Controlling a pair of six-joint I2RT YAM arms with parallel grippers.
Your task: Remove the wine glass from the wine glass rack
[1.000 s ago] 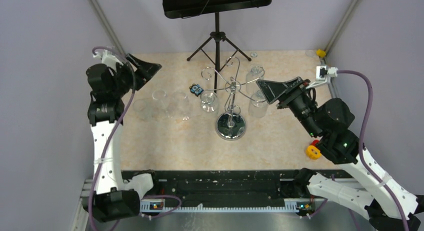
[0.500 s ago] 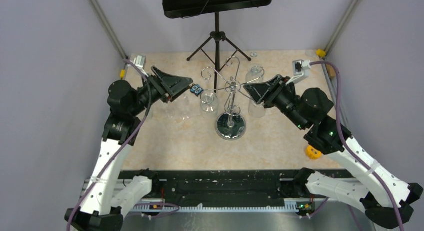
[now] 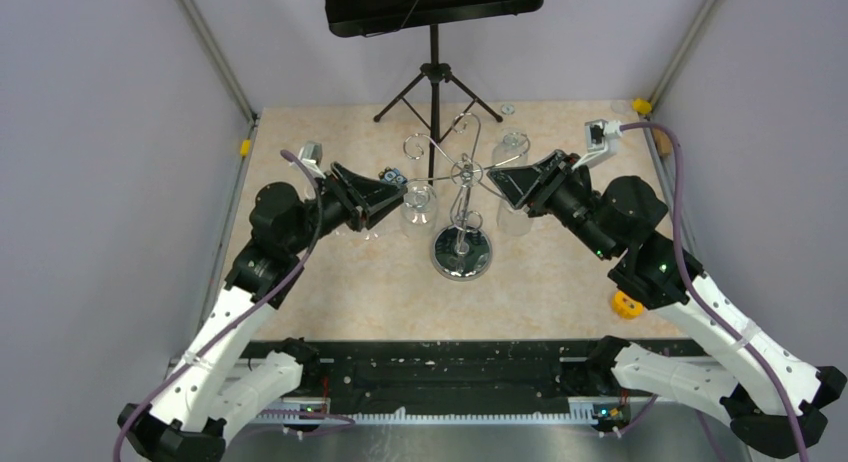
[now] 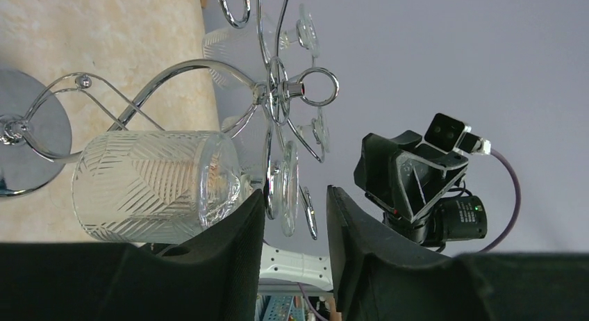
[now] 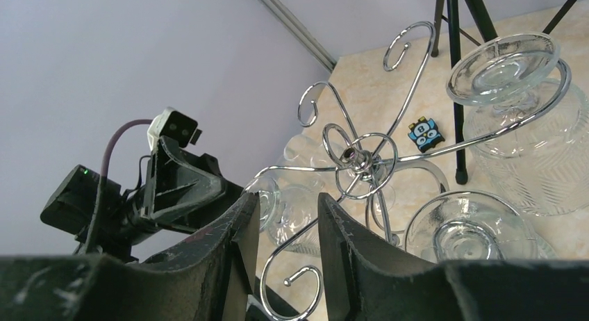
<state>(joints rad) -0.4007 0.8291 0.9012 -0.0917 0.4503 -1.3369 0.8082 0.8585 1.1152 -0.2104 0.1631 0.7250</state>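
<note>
Wine glass of clear patterned glass (image 4: 153, 185) hangs bowl-down, stem upright, just ahead of left tool (image 4: 293, 196), narrow gap empty, on shiny chrome wire rack (image 4: 278, 92) over beige desk (image 3: 330, 282); right tool (image 5: 285, 203), narrow, empty, sits farther.

Left arm (image 3: 235, 312), right arm (image 3: 720, 317) stretched inward; both jaws narrowly parted.

The wine glass rack (image 3: 462, 254), shiny chrome wire with a round mirror-like base and curled hook arms, is stood upright on the table (image 3: 340, 282). A clear, pattern-cut wine glass (image 3: 418, 204) is hung bowl-down by its foot from a hook on the rack's left side.
</note>
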